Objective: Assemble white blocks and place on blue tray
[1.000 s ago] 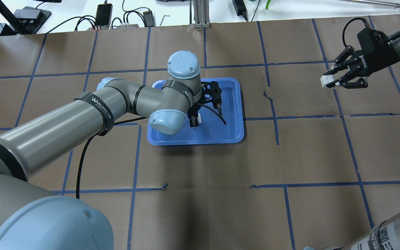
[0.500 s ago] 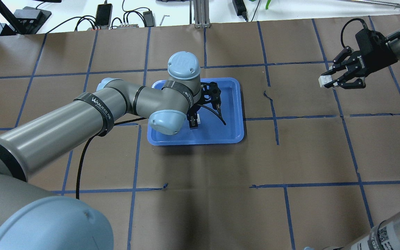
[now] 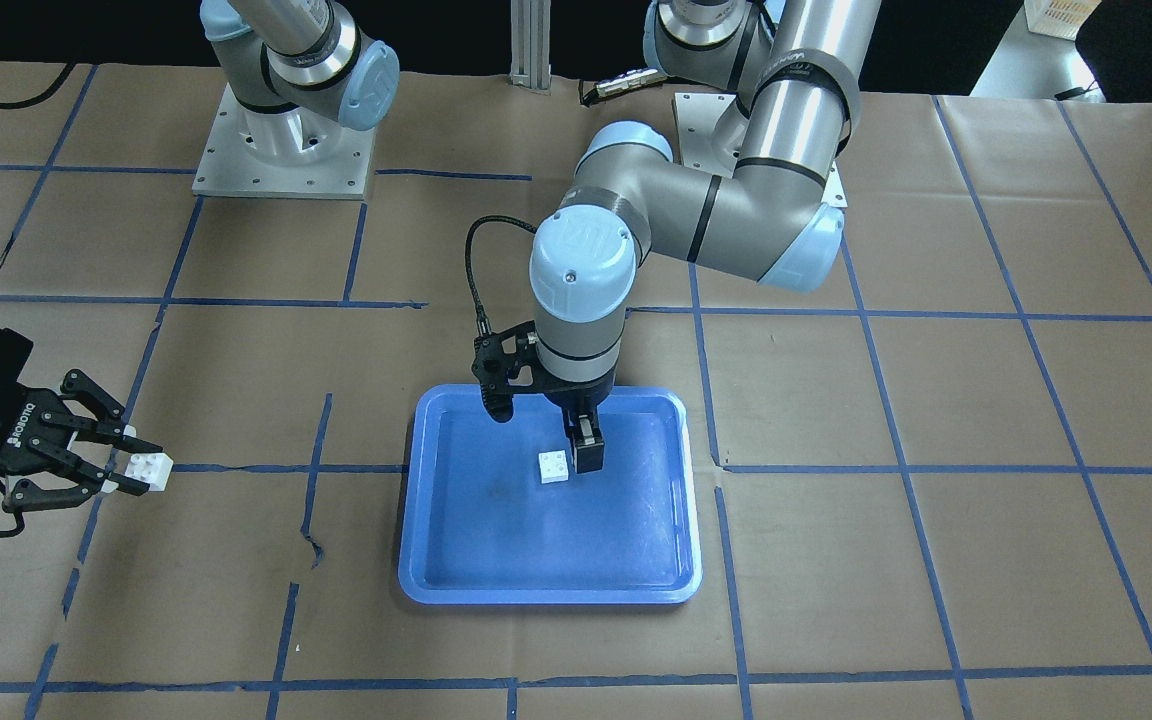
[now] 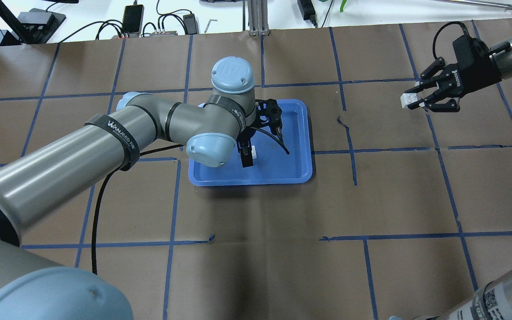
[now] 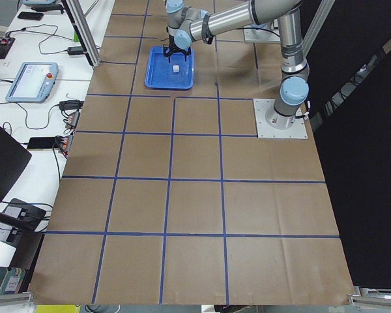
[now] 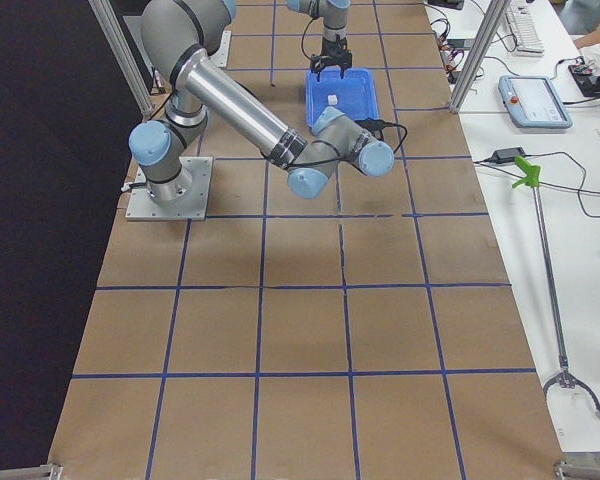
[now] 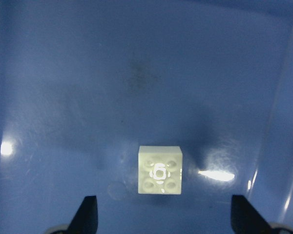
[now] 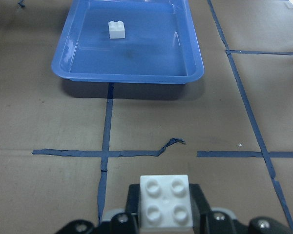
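Note:
The blue tray lies mid-table. One white block lies studs-up on the tray floor. My left gripper hangs open just above and beside it, and the block shows between its fingers without touching them. My right gripper is shut on the second white block and holds it above the paper, far to the tray's right. In the right wrist view this block sits studs-up in the jaws, with the tray and the other block ahead.
Brown paper with blue tape lines covers the table. There is a loose, curled end of tape between the right gripper and the tray. Cables and devices lie beyond the far edge. The left arm's elbow overhangs the tray's left side.
My right gripper has carried its block a little left, toward the tray. My left arm has shifted slightly over the tray; the block there has stayed put.

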`<state>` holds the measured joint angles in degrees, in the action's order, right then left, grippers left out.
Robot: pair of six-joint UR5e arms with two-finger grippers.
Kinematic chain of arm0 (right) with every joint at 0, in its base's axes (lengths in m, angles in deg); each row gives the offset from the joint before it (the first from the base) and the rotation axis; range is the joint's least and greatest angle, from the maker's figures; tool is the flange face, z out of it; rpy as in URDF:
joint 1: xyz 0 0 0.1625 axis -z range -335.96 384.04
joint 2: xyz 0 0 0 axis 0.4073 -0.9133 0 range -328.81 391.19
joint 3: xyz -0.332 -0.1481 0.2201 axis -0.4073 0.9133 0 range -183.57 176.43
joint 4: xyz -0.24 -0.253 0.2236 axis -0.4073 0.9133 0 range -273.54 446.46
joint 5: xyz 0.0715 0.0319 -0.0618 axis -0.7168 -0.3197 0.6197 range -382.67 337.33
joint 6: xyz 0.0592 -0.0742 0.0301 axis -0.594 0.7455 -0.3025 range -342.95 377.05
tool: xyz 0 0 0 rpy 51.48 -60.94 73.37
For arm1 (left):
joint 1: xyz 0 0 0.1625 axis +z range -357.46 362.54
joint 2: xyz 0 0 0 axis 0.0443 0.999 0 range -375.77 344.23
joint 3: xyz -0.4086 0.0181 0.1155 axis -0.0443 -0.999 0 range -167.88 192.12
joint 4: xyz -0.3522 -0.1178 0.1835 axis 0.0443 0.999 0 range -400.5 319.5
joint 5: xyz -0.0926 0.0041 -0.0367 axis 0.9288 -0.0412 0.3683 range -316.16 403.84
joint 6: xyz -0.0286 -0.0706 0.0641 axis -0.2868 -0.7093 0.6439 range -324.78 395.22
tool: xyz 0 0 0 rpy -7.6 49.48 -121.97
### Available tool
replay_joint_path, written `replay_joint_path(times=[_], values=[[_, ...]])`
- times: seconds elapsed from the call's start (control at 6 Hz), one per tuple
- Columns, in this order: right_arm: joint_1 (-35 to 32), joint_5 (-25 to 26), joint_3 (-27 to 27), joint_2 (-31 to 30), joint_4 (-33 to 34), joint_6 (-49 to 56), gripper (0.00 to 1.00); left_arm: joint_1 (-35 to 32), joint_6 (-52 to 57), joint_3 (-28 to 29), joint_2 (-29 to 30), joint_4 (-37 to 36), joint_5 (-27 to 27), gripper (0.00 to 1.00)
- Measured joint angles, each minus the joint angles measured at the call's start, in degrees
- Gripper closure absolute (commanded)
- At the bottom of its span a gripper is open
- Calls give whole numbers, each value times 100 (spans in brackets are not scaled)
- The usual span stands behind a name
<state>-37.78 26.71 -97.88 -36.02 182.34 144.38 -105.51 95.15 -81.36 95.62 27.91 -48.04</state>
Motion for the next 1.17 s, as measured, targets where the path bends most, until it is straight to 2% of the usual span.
replay_joint_path(times=[0.33,0.5,0.83,1.17], values=[[-489,-82,-30,3,90,-159,67,719,-399,409,-1099,1999,38,4],[-837,-118,-39,6,335,-444,67,975,-644,525,-1479,2511,177,4],[-1684,-177,-113,48,1334,-1539,67,1110,-1418,692,-1929,2866,455,4],[-2407,-183,-595,255,3159,-3119,67,1145,-2575,702,-2147,2859,648,1]])
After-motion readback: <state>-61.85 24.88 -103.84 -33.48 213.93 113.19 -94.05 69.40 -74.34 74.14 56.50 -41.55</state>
